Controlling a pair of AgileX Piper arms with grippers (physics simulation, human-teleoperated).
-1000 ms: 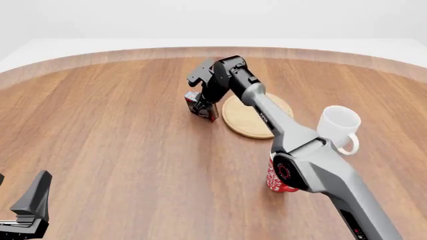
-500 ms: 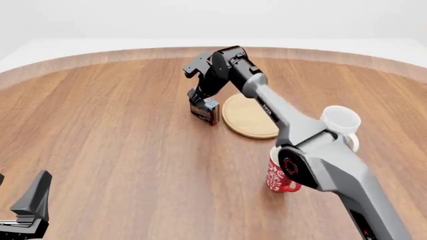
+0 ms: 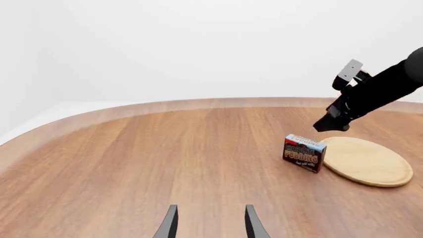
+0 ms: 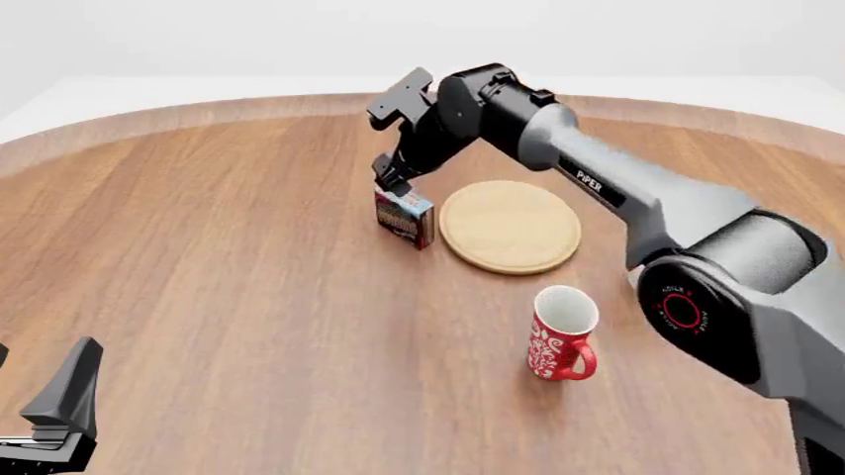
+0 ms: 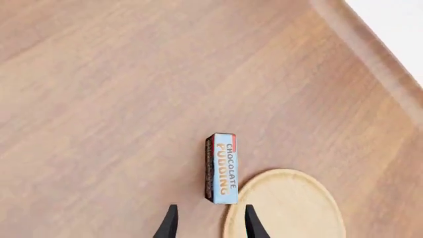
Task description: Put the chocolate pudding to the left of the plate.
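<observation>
Left claw (image 4: 59,411) idle at near table (image 4: 198,277) edge, fingers apart, holding nothing. Chocolate pudding (image 4: 404,217) stands on table just left of plate (image 4: 510,227), nearly touching rim. Right claw (image 4: 388,176) directly above carton, open, clear of it. Placing looks done; next move prob. just retract w/o bumping carton.

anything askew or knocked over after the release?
Nothing stands out. The chocolate pudding stands upright on the table just left of the plate; the red mug is upright. The right gripper hangs open above the carton.
</observation>
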